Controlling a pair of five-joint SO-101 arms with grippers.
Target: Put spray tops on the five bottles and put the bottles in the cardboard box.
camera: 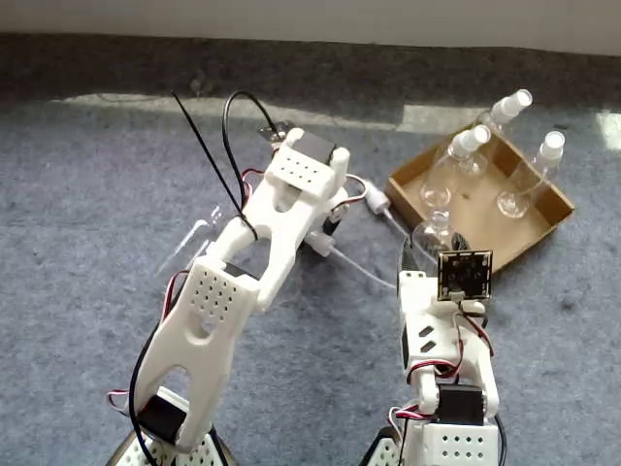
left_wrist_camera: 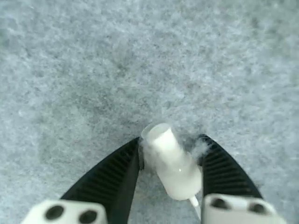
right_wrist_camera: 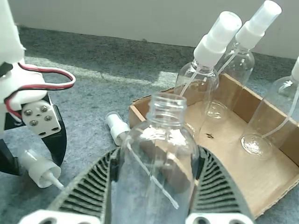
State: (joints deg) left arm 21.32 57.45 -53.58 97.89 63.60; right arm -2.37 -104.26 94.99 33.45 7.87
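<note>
Grey carpet [camera: 78, 194] below a pale wall [camera: 291, 15]: left end effector [left_wrist_camera: 170, 139] is closing on a spray top [left_wrist_camera: 172, 163], right end effector [right_wrist_camera: 157, 153] clamps a bottle [right_wrist_camera: 161, 121].

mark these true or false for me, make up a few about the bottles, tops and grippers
1. Three capped bottles stand in the box. True.
2. The right gripper holds a bottle with its top on. False: it grips an uncapped bottle, whose neck is open.
3. The left gripper is closing on a spray top. True.
4. A loose top lies inside the box. False: the loose top lies on the carpet just outside the box.
</note>
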